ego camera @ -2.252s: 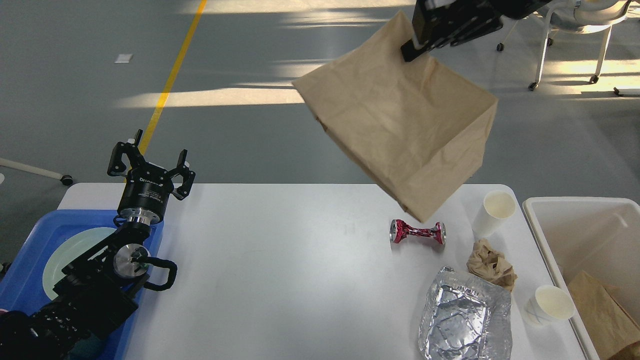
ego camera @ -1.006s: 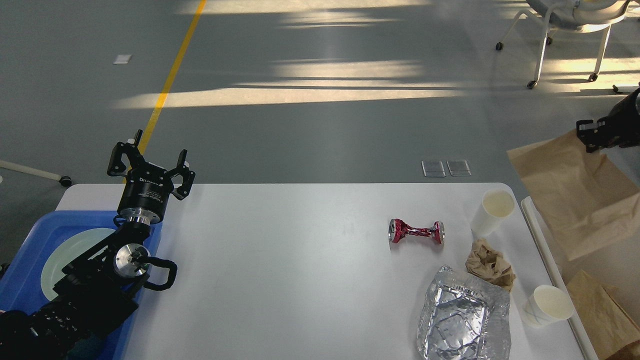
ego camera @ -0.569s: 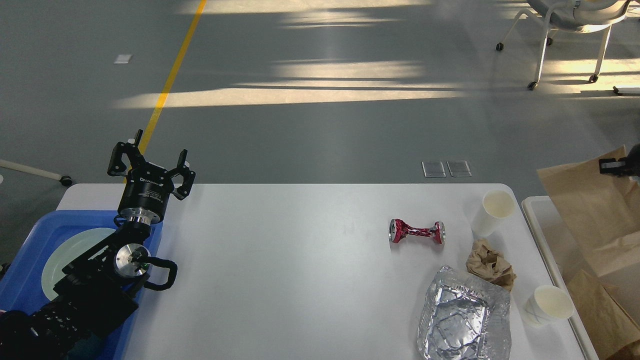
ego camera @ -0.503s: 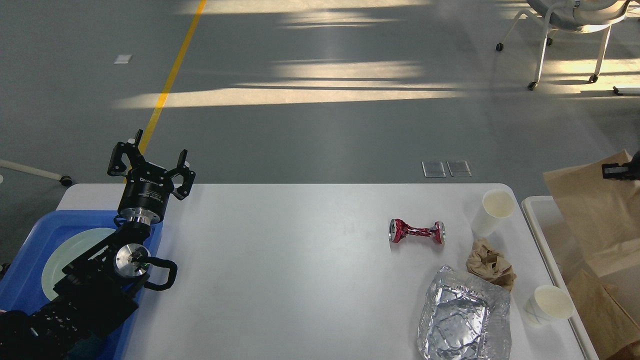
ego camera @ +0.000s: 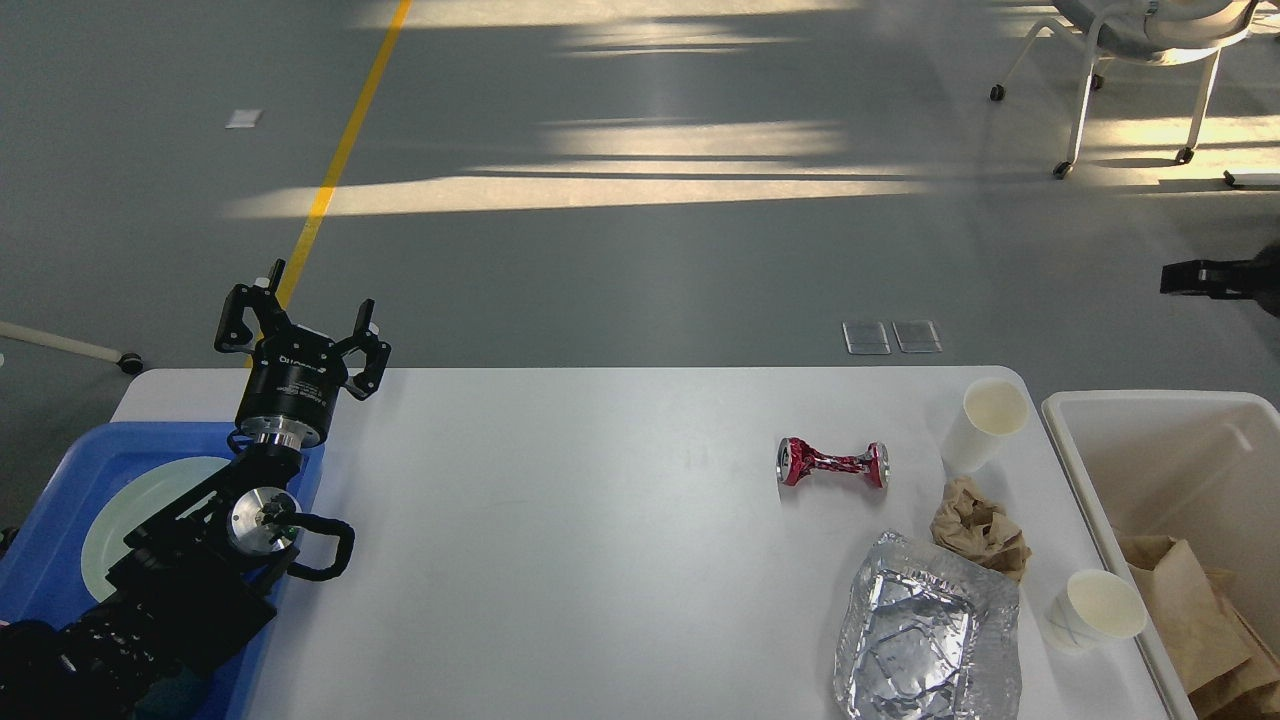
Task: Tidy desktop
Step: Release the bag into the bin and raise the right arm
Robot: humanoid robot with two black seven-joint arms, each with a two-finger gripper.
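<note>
Your desktop (ego camera: pixel 560 560), white w/ rounded corners, fills the lower frame; its middle is bare. Lower right: can (ego camera: pixel 833 463), two cups (ego camera: pixel 984 424), foil tray (ego camera: pixel 928 635); bin (ego camera: pixel 1150 420) beside that edge. Left gripper (ego camera: pixel 297 334) spread, empty, upper-left corner. Right gripper (ego camera: pixel 1215 280) at right edge: can't tell.

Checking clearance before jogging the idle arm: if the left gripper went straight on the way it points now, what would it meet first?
Nothing, apparently. The left gripper points up and away past the desktop far edge; only open floor shows beyond, though depth is unclear.
</note>
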